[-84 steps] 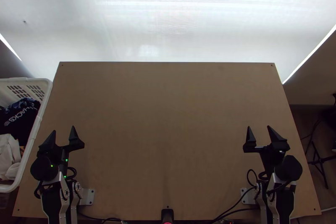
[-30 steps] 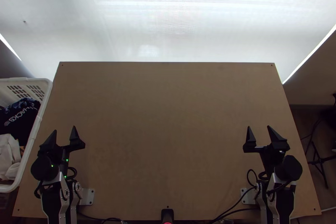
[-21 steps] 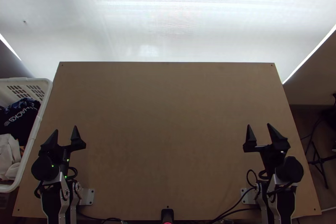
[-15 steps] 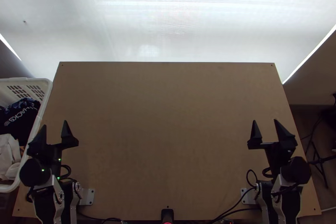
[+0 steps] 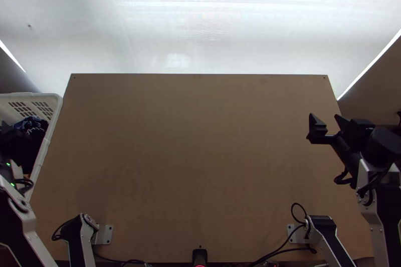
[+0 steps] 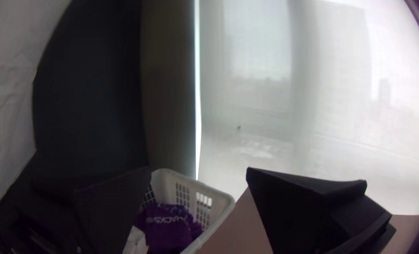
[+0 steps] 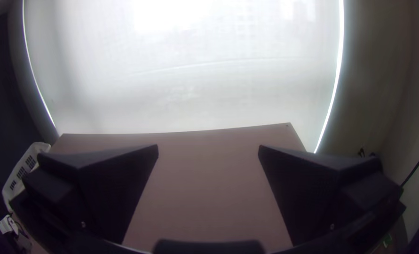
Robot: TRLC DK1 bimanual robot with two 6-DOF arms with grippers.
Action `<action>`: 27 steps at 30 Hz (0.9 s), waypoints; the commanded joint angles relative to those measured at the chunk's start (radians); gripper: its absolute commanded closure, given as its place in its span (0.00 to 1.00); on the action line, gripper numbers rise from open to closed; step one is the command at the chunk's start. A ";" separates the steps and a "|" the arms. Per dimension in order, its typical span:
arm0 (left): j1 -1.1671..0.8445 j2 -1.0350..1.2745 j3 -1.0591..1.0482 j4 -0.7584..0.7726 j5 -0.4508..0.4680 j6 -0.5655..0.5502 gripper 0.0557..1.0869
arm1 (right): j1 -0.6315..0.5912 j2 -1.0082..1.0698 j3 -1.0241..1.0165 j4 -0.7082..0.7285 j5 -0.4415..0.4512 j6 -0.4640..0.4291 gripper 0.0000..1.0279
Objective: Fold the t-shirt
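The top view's left edge cuts off the white basket (image 5: 55,101).

Passage over table (image 5: 200,142) middle; basket (image 5: 51,97) walls left edge, right gripper (image 5: 324,116) (fingers apart) blocks right side.

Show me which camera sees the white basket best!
The top view: it shows the longest stretch of the basket, with clothes inside, though the left arm covers part. The left wrist view shows one corner, with holes in its walls, and clothes. The right wrist view shows a small, far-off piece with holes.

One basket (image 5: 30,96), one table (image 5: 200,167), perhaps two cloths (image 6: 164,230).
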 commanded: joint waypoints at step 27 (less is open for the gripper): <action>0.425 1.262 0.283 0.088 -0.189 0.355 0.05 | 0.086 0.052 0.196 -0.360 -0.009 -0.037 0.04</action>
